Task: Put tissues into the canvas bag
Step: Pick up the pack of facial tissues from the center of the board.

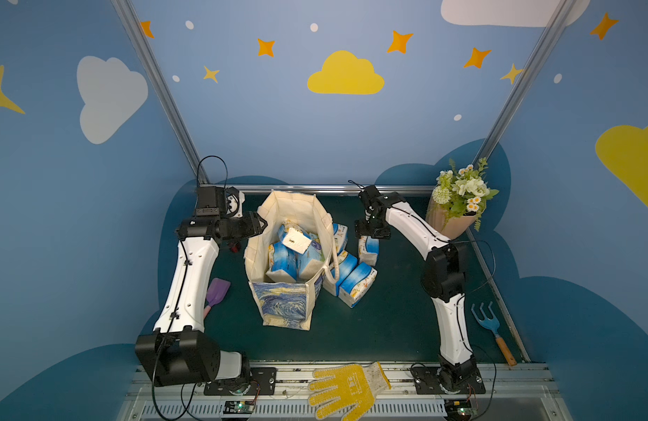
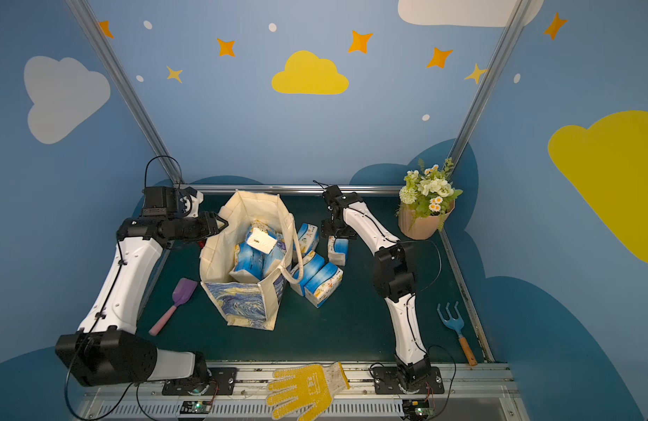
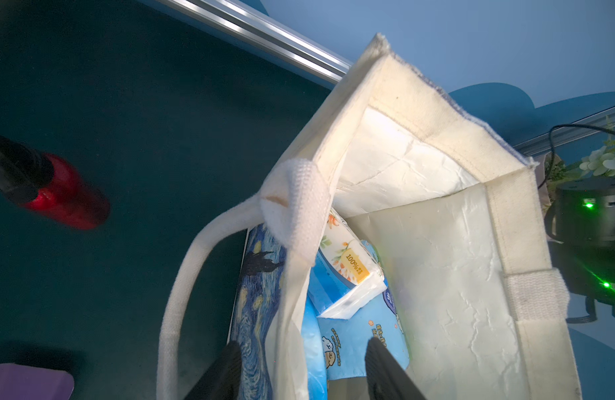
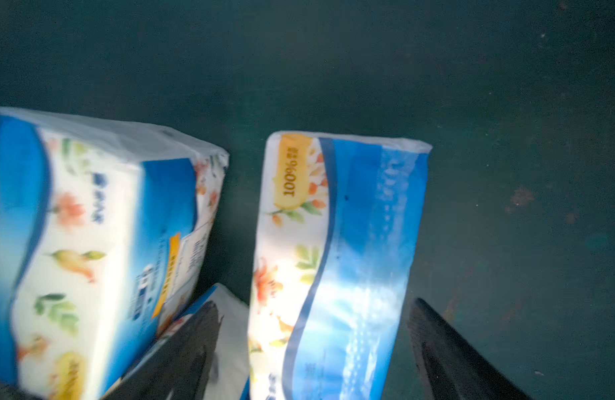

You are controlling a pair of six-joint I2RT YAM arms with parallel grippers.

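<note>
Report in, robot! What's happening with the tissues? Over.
Left gripper astride canvas bag rim, grip unclear. Right gripper open over a loose pack. Several tissues bagged, more outside. Nothing blocking.

Tissue packs (image 4: 102,242) blurred in the right wrist view; purple spatula (image 1: 218,289) partly behind left arm (image 1: 189,284)

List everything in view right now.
canvas bag: one, cream, blue-yellow print, centre.
tissue packs in the bag: at least four, blue-white, one light blue.
tissue packs outside the bag: four, blue-white, right of it.
scoop: one, purple, left of bag.
garden fork: one, blue, far right.
glove: one, yellow, front edge.
flower pot: one, beige, back right corner.
red item: one, unidentified, left of bag.
left gripper: black, astride bag's left wall.
right gripper: black, open over an upright outside pack.
</note>
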